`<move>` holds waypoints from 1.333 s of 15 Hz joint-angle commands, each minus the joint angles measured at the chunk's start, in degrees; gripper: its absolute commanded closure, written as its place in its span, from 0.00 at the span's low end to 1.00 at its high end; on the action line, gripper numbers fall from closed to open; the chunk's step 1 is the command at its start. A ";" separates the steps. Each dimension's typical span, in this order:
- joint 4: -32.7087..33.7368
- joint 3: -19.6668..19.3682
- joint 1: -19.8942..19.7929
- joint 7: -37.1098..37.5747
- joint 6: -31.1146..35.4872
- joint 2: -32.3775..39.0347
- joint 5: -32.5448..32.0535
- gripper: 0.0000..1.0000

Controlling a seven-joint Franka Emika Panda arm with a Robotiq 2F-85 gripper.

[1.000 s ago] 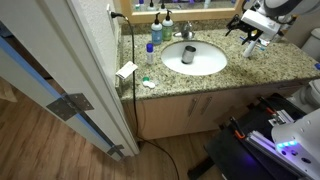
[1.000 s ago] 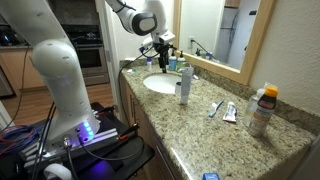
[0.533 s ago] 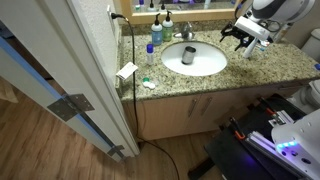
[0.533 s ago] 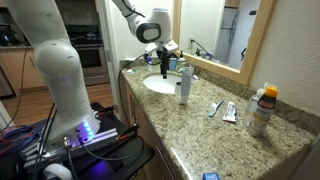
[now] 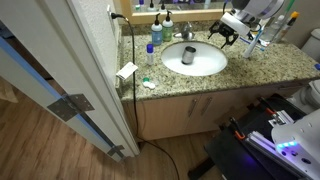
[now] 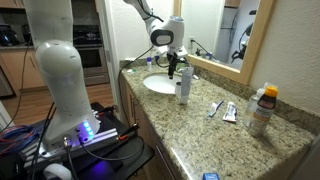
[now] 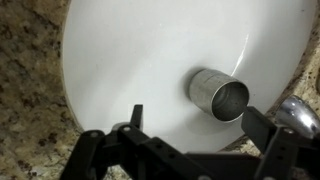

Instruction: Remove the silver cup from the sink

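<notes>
Pretty much nothing done yet: the silver cup (image 7: 218, 95) is sitting in the white sink (image 7: 120, 50), untouched, and the gripper (image 5: 229, 33) hovers over the basin with jaws spread wide, holding nothing, so the grab and lift-out are both left

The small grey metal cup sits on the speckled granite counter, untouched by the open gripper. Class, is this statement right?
Not quite. The small grey metal cup sits inside the white oval sink basin, not on the speckled granite counter, as the wrist view shows. It is indeed untouched by the open gripper.
</notes>
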 commanded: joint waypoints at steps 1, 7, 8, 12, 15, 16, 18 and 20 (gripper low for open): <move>2.29 -0.81 0.77 0.21 1.47 4.55 -1.74 0.00; 14.00 0.99 -0.35 -3.30 1.25 16.41 4.69 0.00; 15.96 0.80 -0.05 -1.15 0.50 18.30 4.71 0.00; 15.05 0.24 0.33 -1.01 0.53 17.84 3.33 0.00; 17.49 1.42 -0.68 -3.56 1.41 21.99 4.07 0.00; 18.56 2.99 -2.17 -6.29 0.73 23.03 6.07 0.00; 21.06 4.02 -3.09 -7.56 0.90 25.51 8.59 0.00; 23.29 4.57 -3.66 -8.83 0.29 27.27 10.52 0.00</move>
